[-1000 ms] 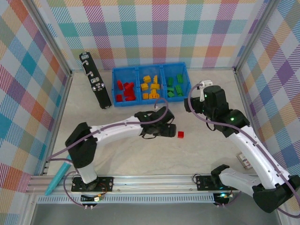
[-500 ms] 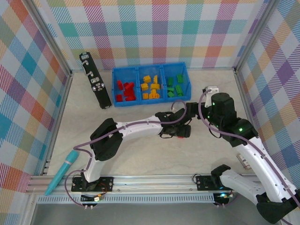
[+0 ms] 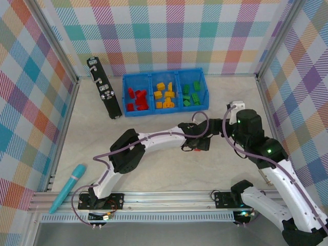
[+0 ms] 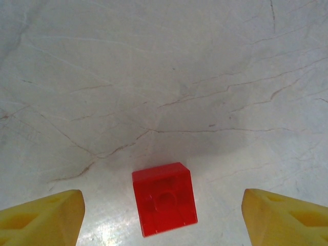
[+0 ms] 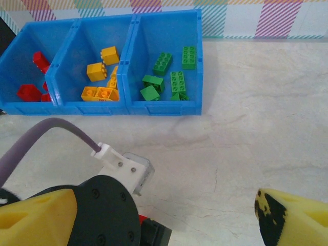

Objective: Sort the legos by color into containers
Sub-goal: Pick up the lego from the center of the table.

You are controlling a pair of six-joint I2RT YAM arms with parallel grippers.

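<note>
Left gripper (image 4: pixel 162 201) wide open, holding nothing — red lego (image 4: pixel 164 205) sits on the table between its fingers. I'd centre, drop lower, then close squarely on the flat sides — leftmost compartment (image 3: pixel 136 81) takes reds.

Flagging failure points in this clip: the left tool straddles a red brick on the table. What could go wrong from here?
The red brick lies slightly skewed between the open fingers of the left tool, so closing may twist or flick it away. The right arm hangs very close to that tool; lifting toward the blue bin may knock them together.
</note>
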